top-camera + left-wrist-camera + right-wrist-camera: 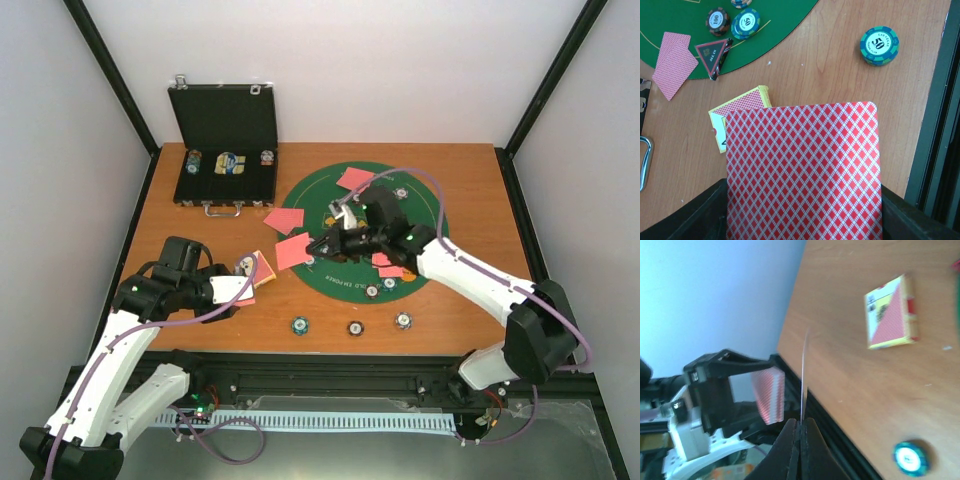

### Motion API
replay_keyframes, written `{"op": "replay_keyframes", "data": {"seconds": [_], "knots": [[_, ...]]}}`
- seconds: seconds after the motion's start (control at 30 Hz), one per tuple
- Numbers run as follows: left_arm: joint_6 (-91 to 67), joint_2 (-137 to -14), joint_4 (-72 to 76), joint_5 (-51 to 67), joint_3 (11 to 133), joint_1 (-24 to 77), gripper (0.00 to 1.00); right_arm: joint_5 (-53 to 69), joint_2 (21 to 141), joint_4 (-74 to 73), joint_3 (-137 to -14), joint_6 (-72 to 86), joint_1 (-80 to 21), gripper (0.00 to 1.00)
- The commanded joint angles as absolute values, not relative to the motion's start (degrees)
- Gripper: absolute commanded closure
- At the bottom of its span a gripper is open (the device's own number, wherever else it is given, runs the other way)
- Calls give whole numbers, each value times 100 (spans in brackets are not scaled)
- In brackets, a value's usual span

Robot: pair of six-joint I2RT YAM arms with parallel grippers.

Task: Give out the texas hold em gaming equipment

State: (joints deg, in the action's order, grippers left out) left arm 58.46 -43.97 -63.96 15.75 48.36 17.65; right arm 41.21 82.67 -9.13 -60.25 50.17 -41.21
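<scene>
The deck of red-backed cards (pixel 802 170) sits clamped in the left end effector (pixel 238 280), held above the near-left part of the tabletop (pixel 460 200) and looking thick. A single card (pixel 803 365) is pinched edge-on in the closed fingers of the right end effector (pixel 801 427), which reaches over the left rim of the green mat (pixel 315 200).

Several dealt cards (pixel 355 178) already lie face down. One is at the far side of the mat, some are at its left rim and partly on the wood, and more are under the right arm. The black triangle marker (pixel 713 52) rests on the mat's edge, beside two striped poker chips (pixel 746 22). Other chips are dotted around the mat. Three chips (pixel 355 327) stand apart in a row on the bare wood by the near edge.

The yellow card box (pixel 740 106) lies on the wood just beyond the held deck. At the far left the black case (pixel 225 120) stands open with more chips (pixel 230 163) inside.

I judge the job roughly midway. Several seats have cards and some chips, and the marker is placed. The pinched card has yet to be laid, the deck is far from spent, and the case is not emptied. How many places are meant cannot be told from here.
</scene>
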Motion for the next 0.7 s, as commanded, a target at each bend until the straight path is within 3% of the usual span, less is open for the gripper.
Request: {"op": "replay_keyframes", "data": {"seconds": [0.0,0.1,0.3,0.5,0.67], "knots": [[5904,-4359,-6339,1608,4898,1793,62,4133,8204,-2395,-6453,3792,-3531,97],[5904,-4389,-6345,1589,4915,1793,62,3537,8416,-3246,-6920,2958,-3263,97],[5858,-4406,-6404,1578,4947,1793,62,693,9382,-4664,-8306,1538,-3331,97],[5845,-4376,-6474,1495,4958,1793,62,-2780,10494,-4950,-9324,85,-3950,97],[5753,-4388,-6544,1519,5055,1793,62,-4073,10898,-4063,-9313,-882,-4262,97]]}}
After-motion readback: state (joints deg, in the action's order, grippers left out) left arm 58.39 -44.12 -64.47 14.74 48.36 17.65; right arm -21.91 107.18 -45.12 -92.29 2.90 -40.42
